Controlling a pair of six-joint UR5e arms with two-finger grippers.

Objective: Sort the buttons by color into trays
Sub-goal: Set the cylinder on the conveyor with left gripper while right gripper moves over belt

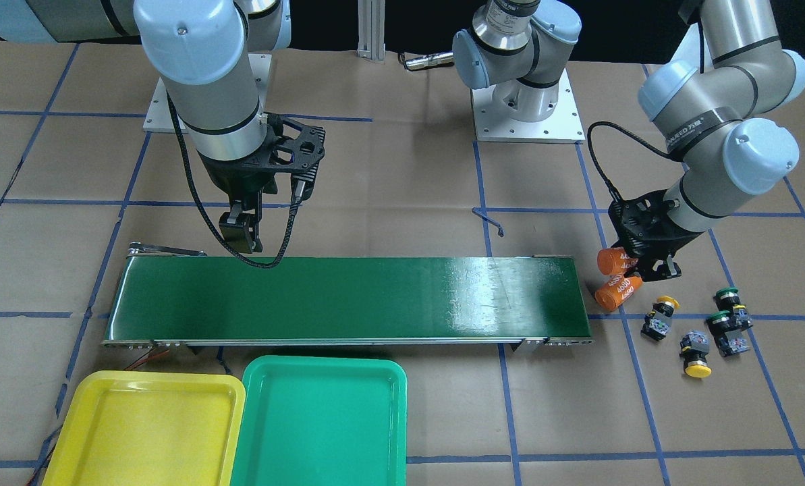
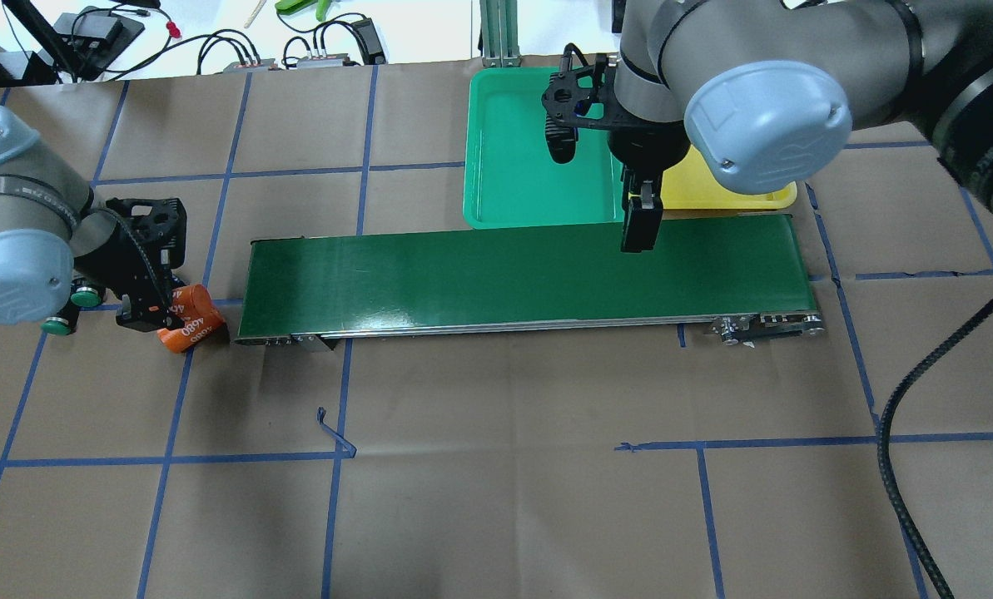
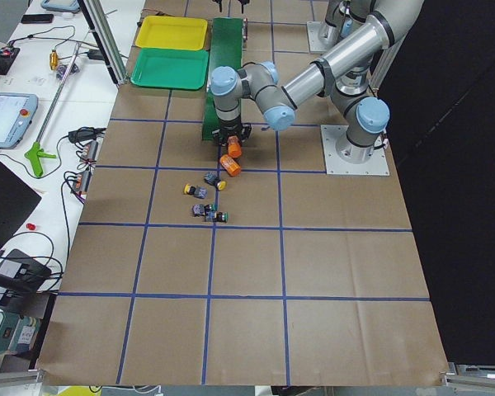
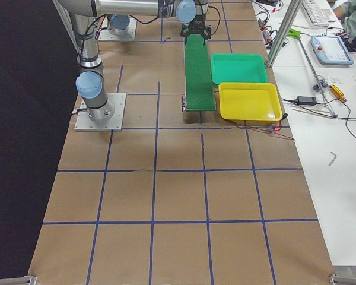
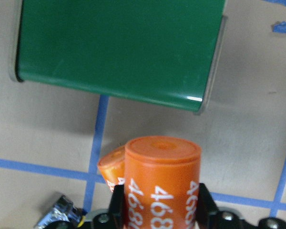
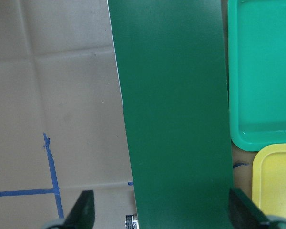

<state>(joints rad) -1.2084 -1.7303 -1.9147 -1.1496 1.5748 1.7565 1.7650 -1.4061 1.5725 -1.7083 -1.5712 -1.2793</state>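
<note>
Orange cylinder (image 5: 162, 162) is clamped in the left gripper (image 5: 159, 210), four buttons (image 1: 698, 352) close beside it; the right gripper (image 6: 162, 214), fingers apart, hangs over the green belt (image 6: 176, 95).

green conveyor belt (image 1: 348, 297), 2 orange cylinders (image 1: 619, 290)

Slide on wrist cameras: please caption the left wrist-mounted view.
Left gripper clamps an orange plastic "4680" cylinder beside a second orange cylinder, off the end of the dark green conveyor belt.

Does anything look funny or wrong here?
No. The left gripper is clamped on an orange cylinder. A second cylinder lies beside the belt end, and the buttons sit untouched nearby.
</note>
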